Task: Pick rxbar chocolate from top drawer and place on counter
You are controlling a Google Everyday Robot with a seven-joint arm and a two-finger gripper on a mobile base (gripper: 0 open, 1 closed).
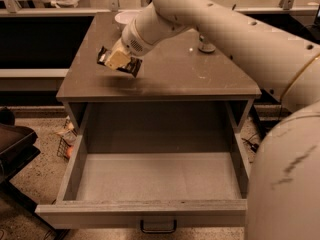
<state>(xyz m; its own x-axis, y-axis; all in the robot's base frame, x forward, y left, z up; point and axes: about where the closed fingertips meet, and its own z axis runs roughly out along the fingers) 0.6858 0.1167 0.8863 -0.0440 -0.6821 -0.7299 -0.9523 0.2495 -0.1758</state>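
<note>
My gripper (118, 60) is shut on the rxbar chocolate (131, 67), a dark wrapper that sticks out on both sides of the pale fingers. It holds the bar just above the left part of the counter (170, 81); I cannot tell whether the bar touches the surface. The top drawer (150, 176) stands pulled wide open below the counter, its flat floor bare, with the dark pull handle (158, 227) at the front.
My arm reaches in from the right across the counter and hides most of the silver can (206, 48) at the back. A white bowl-like thing (125, 17) sits at the counter's back edge. A dark object (12, 144) stands on the floor at the left.
</note>
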